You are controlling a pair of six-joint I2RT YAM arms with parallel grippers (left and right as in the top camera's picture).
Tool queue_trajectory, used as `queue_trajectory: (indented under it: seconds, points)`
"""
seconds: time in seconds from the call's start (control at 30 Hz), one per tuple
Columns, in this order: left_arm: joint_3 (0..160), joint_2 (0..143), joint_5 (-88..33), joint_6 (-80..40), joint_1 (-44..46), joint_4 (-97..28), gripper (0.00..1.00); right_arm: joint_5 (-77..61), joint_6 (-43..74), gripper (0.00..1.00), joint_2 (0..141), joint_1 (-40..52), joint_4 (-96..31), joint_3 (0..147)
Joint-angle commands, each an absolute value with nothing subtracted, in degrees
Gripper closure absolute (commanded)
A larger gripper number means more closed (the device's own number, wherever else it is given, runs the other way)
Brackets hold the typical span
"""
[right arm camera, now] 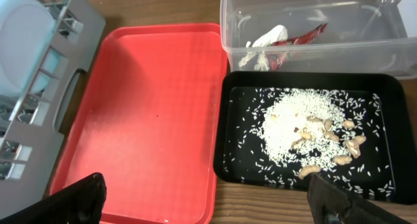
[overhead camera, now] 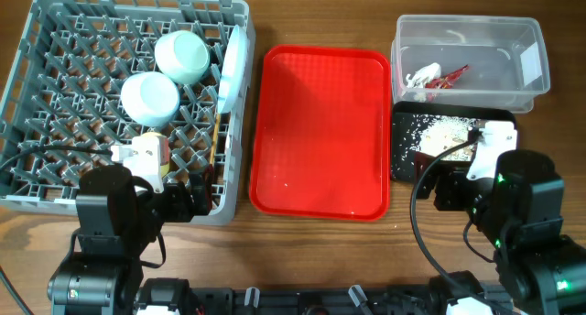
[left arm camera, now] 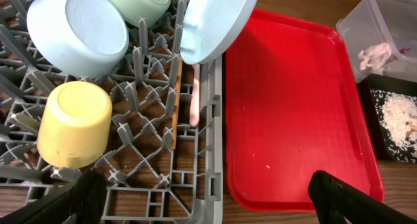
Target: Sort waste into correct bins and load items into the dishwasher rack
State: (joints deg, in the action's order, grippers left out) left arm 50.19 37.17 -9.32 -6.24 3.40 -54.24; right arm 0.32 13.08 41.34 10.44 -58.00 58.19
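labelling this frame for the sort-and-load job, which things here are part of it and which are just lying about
Part of the job: grey rack, far bowl, near bowl, plate, yellow cup, clear tub, red wrapper, white scrap, black tray, rice crumbs.
Just lying about: red serving tray.

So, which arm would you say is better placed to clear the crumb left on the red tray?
Probably right: the right gripper hovers by the black tray of rice; the left gripper is over the rack.

A brown wooden table (overhead camera: 320, 13) with visible grain fills the background, evenly lit.
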Motion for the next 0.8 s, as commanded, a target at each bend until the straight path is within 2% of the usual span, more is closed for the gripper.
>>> queue_trajectory:
  seconds: [0.0, 0.17, 0.47, 0.77]
  points:
    - [49.71, 36.91, -10.22, -5.13, 3.64, -54.33, 0.00, 1.69, 12.05, 0.00, 41.80, 10.37, -58.06, 57.60]
    - [49.71, 36.91, -10.22, -5.13, 3.64, -54.30, 0.00, 2.59, 8.75, 0.00, 37.52, 10.37, -55.72, 56.38]
    - [49.71, 36.91, -10.22, -5.13, 3.64, -54.33, 0.00, 0.40, 9.47, 0.00, 12.38, 9.47, -20.82, 27.05]
    - [49.71, 36.91, -10.22, -5.13, 3.64, -54.35, 0.00, -5.43, 10.52, 0.00, 0.16, 2.55, -1.39, 10.41]
